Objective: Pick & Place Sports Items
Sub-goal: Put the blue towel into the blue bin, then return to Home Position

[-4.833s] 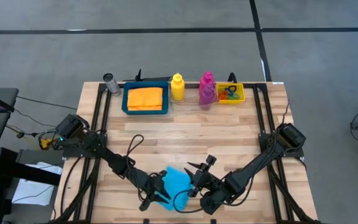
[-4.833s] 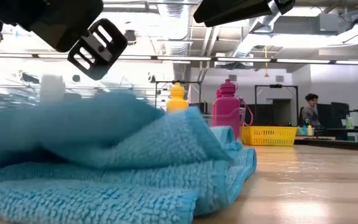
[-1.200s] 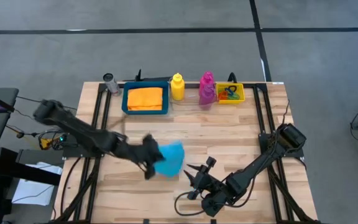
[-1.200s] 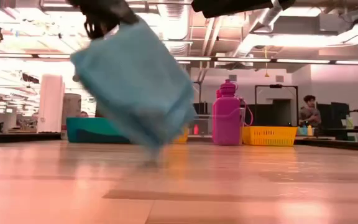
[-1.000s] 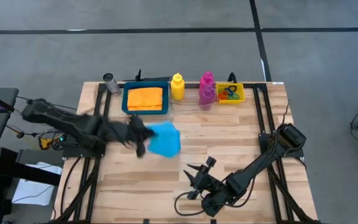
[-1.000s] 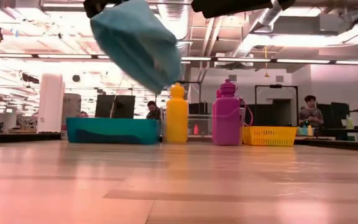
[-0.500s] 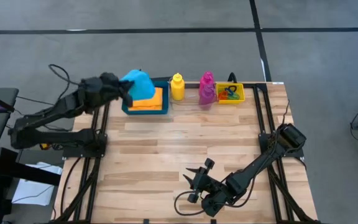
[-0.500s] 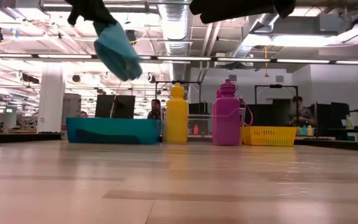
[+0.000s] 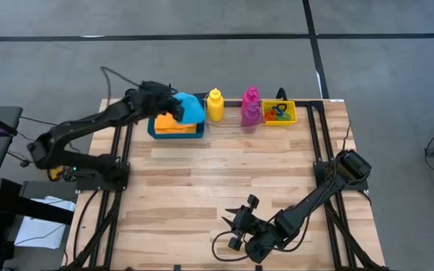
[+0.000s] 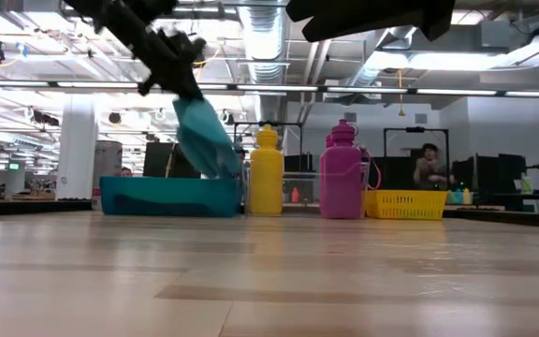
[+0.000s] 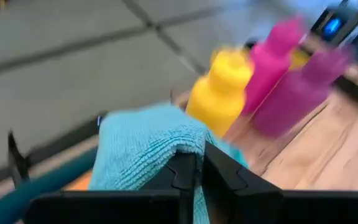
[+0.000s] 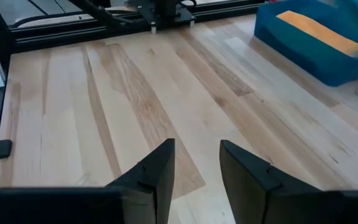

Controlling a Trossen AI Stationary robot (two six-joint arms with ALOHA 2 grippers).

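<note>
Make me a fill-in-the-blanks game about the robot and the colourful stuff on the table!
1. The left gripper holds the ____ cloth over the blue tray.
2. The cloth already lying in the tray is ____.
3. The bottle nearest the tray is ____.
4. The right gripper's jaws hold ____.

Missing words: cyan; orange; yellow; nothing

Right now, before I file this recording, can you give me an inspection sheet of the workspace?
Surface: wooden table, bare in the middle.
Job's things: cyan cloth held over the blue tray, which holds the orange cloth; yellow bottle; magenta bottle; purple bottle; rings in the yellow bin.
Clutter: grey cylinder at the far left corner.
Grippers: left end effector shut on the cloth; right end effector open, empty, near edge.
Cables: black loop by the right arm.
Surroundings: person in the background.
</note>
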